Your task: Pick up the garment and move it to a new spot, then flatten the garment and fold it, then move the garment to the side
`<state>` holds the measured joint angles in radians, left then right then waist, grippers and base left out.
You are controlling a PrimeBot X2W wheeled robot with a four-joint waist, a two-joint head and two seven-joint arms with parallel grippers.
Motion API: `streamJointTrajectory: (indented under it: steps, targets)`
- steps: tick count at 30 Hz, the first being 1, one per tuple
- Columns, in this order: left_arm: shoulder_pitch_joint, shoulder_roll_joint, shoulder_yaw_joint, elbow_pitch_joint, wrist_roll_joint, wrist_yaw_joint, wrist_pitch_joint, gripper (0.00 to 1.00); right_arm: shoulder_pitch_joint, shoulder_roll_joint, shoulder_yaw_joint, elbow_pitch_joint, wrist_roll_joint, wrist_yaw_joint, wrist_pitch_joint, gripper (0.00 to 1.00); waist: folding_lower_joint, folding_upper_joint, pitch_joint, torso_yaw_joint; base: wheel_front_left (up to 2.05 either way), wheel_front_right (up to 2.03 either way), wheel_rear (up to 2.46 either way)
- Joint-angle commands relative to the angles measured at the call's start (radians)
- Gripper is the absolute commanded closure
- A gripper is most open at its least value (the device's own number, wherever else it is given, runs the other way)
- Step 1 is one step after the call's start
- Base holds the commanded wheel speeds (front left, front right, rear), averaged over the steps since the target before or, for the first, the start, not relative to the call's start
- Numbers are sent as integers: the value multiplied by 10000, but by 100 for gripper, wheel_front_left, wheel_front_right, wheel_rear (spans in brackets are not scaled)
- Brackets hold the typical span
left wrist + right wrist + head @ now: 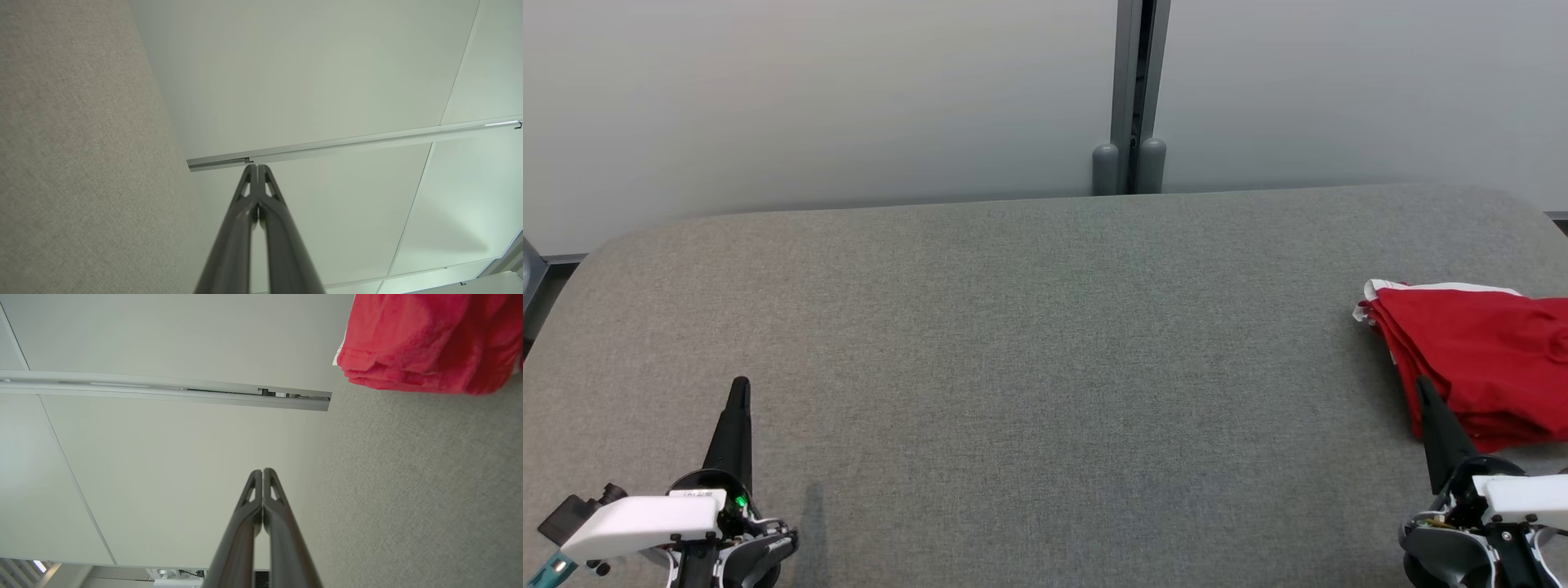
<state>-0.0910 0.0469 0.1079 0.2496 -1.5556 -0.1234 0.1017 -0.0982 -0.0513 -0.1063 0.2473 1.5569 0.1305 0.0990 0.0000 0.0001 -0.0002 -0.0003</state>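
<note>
Head view | one garment (1474,359) | two closed: left pincer (739,389), right pincer (1424,390)

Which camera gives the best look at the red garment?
The head view: the red garment lies folded on the table at the right, partly cut by the frame. In the right wrist view its folded edge sits at the top right.

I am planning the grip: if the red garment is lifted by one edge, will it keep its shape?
Probably not: the red garment lies in soft layered folds, so it would likely droop and unfold. It looks thin, so probably light. On the woven grey tabletop, a push would likely bunch it rather than slide it.
</note>
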Motion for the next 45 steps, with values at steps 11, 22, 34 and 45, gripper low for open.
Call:
streamJointTrajectory:
  steps: [11, 22, 34, 45]
  targets:
    - [-246, 58, 93, -56, -579, -91, 161, 100, -148, -2, -106, -39, 560, 4, 195, 100, 0, -1, 33, 4, 0, 0, 0]
    - [-245, 58, 90, -56, -579, -91, 160, 100, -148, -5, -103, -37, 562, 4, 192, 100, 0, -1, 33, 4, 0, 0, 0]
    - [-245, 58, 90, -57, -580, -91, 160, 100, -147, -5, -100, -38, 564, 4, 190, 100, 0, -1, 33, 4, 0, 0, 0]
    - [-245, 58, 89, -56, -580, -91, 159, 100, -147, -5, -100, -38, 566, 4, 188, 100, 0, -1, 33, 4, 0, 0, 0]
